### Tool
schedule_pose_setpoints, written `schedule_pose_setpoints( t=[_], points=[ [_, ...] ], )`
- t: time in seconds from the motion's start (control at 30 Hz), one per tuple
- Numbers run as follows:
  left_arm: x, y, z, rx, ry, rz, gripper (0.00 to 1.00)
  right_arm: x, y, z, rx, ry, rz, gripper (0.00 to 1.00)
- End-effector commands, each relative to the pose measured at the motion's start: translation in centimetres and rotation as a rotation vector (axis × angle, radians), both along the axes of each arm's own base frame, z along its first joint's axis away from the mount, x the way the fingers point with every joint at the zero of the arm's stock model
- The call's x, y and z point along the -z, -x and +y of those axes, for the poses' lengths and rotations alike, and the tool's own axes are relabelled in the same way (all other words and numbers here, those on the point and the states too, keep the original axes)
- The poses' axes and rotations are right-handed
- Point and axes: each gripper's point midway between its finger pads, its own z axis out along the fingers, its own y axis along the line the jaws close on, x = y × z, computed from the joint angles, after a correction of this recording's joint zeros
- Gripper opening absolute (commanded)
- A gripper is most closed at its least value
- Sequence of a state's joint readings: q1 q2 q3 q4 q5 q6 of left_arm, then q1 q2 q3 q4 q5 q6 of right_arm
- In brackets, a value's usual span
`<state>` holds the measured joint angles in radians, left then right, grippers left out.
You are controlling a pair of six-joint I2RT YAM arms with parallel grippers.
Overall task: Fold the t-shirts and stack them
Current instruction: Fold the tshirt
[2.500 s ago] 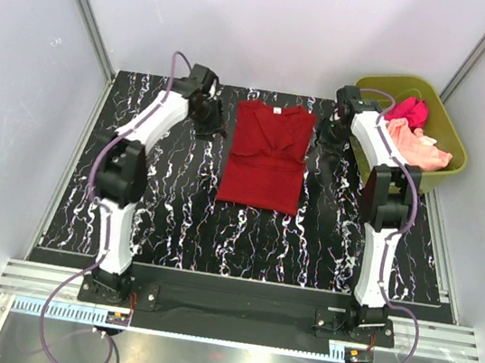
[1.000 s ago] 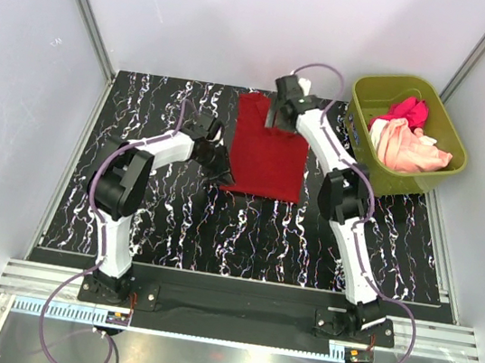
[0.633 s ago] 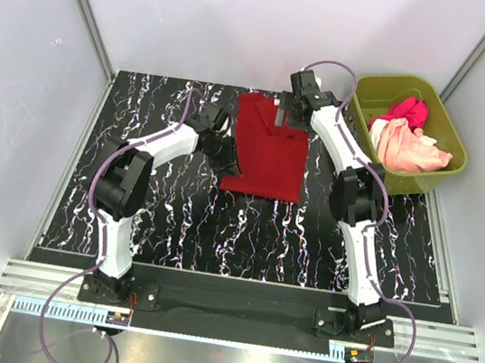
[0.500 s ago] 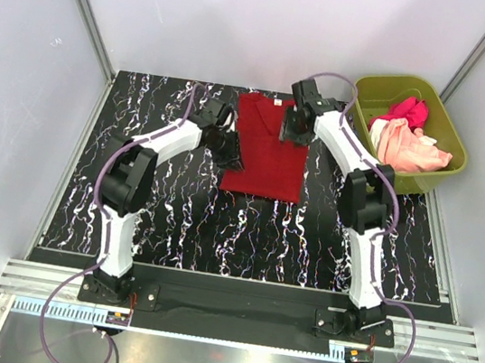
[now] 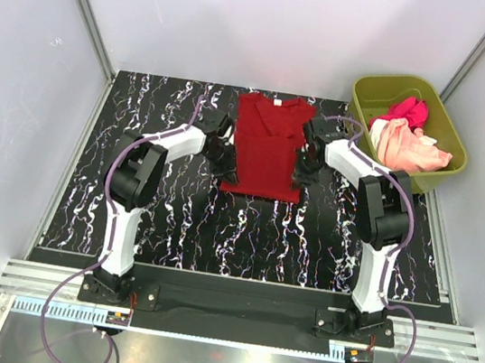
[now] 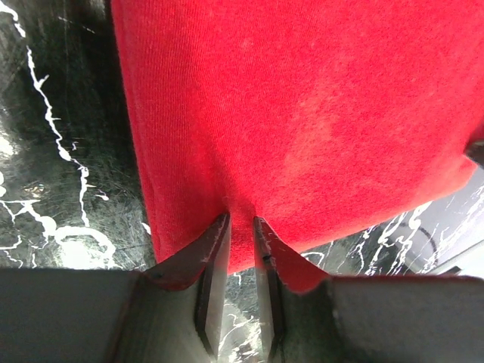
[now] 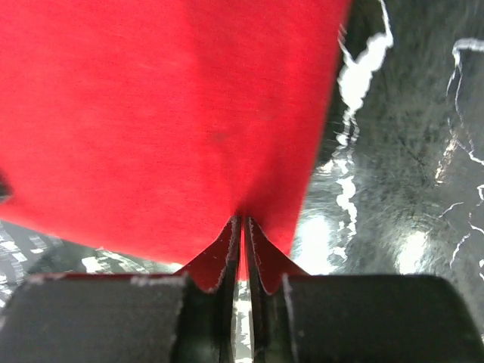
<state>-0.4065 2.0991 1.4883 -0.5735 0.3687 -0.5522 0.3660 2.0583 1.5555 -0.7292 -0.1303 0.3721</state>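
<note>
The deep red t-shirt (image 5: 269, 146) lies flat on the black marbled table, sleeves folded in, collar toward the back. My left gripper (image 5: 224, 159) is at its lower left edge, and in the left wrist view the left gripper (image 6: 240, 222) is closing at the edge of the red t-shirt (image 6: 302, 113). My right gripper (image 5: 304, 161) is at the lower right edge. The right wrist view has the right gripper (image 7: 243, 221) shut tight on the hem of the red t-shirt (image 7: 166, 113). The magenta t-shirt (image 5: 408, 110) and the peach t-shirt (image 5: 412, 145) lie crumpled in the tub.
The olive-green tub (image 5: 453, 145) stands at the back right, just off the table (image 5: 164, 215). Metal frame posts (image 5: 85, 12) and white walls close in the sides and back. Both arm bases are bolted at the near edge.
My right gripper came down from the collar along the shirt's right edge and shut on the cloth. My left gripper moved down along the left edge and closed most of the way.
</note>
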Motion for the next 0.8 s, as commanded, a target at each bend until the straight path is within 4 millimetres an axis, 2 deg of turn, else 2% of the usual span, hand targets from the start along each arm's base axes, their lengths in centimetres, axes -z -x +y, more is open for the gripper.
schedule_pose_setpoints(
  t=[0.0, 0.07, 0.1, 0.13, 0.2, 0.23, 0.3, 0.33, 0.37, 0.4, 0.43, 0.47, 0.5, 0.53, 0.57, 0.63, 0.67, 0.7, 0.77],
  points=[
    [2.8, 2.3, 2.1, 0.02, -0.094, 0.064, 0.25, 0.3, 0.4, -0.1, -0.014, -0.026, -0.025, 0.11],
    [2.9, 2.9, 2.6, 0.021, -0.106, 0.052, 0.24, 1.7, 1.9, -0.6, -0.012, -0.014, 0.015, 0.11],
    [3.6, 4.2, 3.0, 0.024, -0.118, 0.074, 0.24, 1.9, 2.4, -0.7, -0.009, -0.016, 0.026, 0.1],
    [3.2, 4.7, 3.1, 0.034, -0.117, 0.059, 0.23, 2.7, 3.7, -1.0, -0.002, -0.011, 0.058, 0.09],
    [2.7, 5.9, 3.1, 0.054, -0.135, 0.035, 0.23, 2.2, 5.0, -0.9, 0.007, -0.037, 0.069, 0.1],
    [3.7, 7.8, 3.8, 0.063, -0.154, 0.06, 0.23, 2.9, 6.5, -1.3, 0.012, -0.038, 0.103, 0.1],
    [3.5, 9.7, 4.1, 0.067, -0.158, 0.059, 0.23, 2.4, 8.1, -1.3, 0.031, -0.062, 0.12, 0.11],
    [4.5, 11.7, 4.8, 0.067, -0.168, 0.094, 0.23, 3.2, 10.0, -1.9, 0.037, -0.052, 0.162, 0.12],
    [4.6, 12.9, 5.1, 0.066, -0.166, 0.108, 0.22, 2.7, 10.8, -2.1, 0.045, -0.056, 0.159, 0.12],
    [3.9, 13.7, 5.0, 0.066, -0.151, 0.094, 0.22, 2.8, 11.6, -2.4, 0.05, -0.051, 0.167, 0.13],
    [3.9, 14.6, 5.2, 0.067, -0.15, 0.098, 0.22, 3.4, 13.5, -3.2, 0.056, -0.03, 0.212, 0.13],
    [4.5, 16.7, 6.1, 0.07, -0.165, 0.134, 0.22, 3.4, 14.4, -3.5, 0.065, -0.023, 0.226, 0.14],
    [3.4, 17.0, 5.9, 0.066, -0.144, 0.107, 0.22, 2.7, 15.1, -3.5, 0.073, -0.039, 0.222, 0.15],
    [3.1, 17.8, 6.2, 0.067, -0.139, 0.11, 0.23, 2.9, 16.7, -3.9, 0.079, -0.041, 0.256, 0.15],
    [2.6, 18.3, 6.4, 0.072, -0.137, 0.105, 0.24, 2.1, 17.0, -3.7, 0.077, -0.064, 0.241, 0.2],
    [0.4, 18.4, 6.4, 0.089, -0.121, 0.054, 0.28, 1.1, 18.4, -3.3, 0.058, -0.09, 0.261, 0.24],
    [-0.5, 18.2, 6.1, 0.097, -0.101, 0.036, 0.28, -0.1, 18.3, -2.9, 0.046, -0.112, 0.229, 0.3],
    [-2.4, 17.5, 5.4, 0.109, -0.06, -0.019, 0.31, -1.0, 18.5, -2.1, 0.023, -0.144, 0.222, 0.32],
    [-4.3, 17.3, 3.7, 0.14, 0.037, -0.035, 0.33, -3.1, 18.1, -0.2, -0.024, -0.206, 0.189, 0.36]
  ],
)
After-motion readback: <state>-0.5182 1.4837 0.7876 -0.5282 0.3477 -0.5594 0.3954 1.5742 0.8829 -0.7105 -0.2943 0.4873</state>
